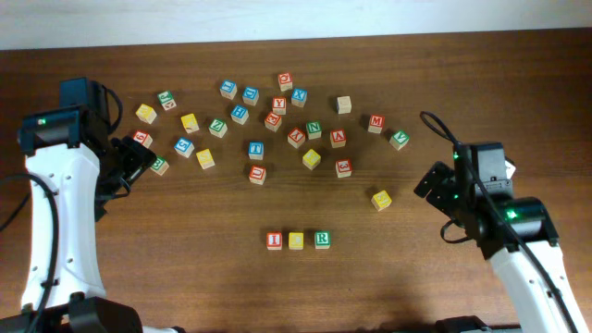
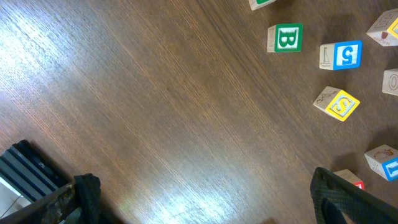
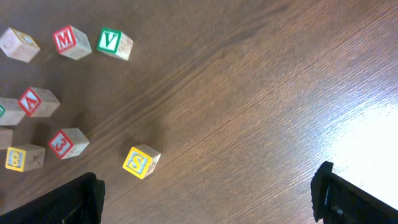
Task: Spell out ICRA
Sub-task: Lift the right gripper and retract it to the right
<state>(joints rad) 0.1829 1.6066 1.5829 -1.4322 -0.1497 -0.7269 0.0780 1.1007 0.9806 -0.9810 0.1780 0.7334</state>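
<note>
Left tool (image 2: 204, 182) and right tool (image 3: 208, 175) are both spread wide over bare wood, each gripping nothing. Overhead, the brown surface (image 1: 185, 268) ends at 12 o'clock in a pale strip. The arms sit at 9 and 3 o'clock, and the part nearest 6 o'clock is open but for one short row. That row reads red I cube (image 1: 274, 240), yellow C cube (image 1: 296, 240) with its letter faint, and green R cube (image 1: 322, 240), close side by side, with free room at the row's 3 o'clock end. The red A cube (image 1: 339, 138) lies in the loose scatter toward 12 o'clock, close to its neighbours. Only the right wrist view shows its letter plainly, with the red 3 cube (image 3: 67, 143) at its 5 o'clock and a yellow S cube (image 3: 142, 162) alone nearer the tool. Neither wrist view catches the row.
</note>
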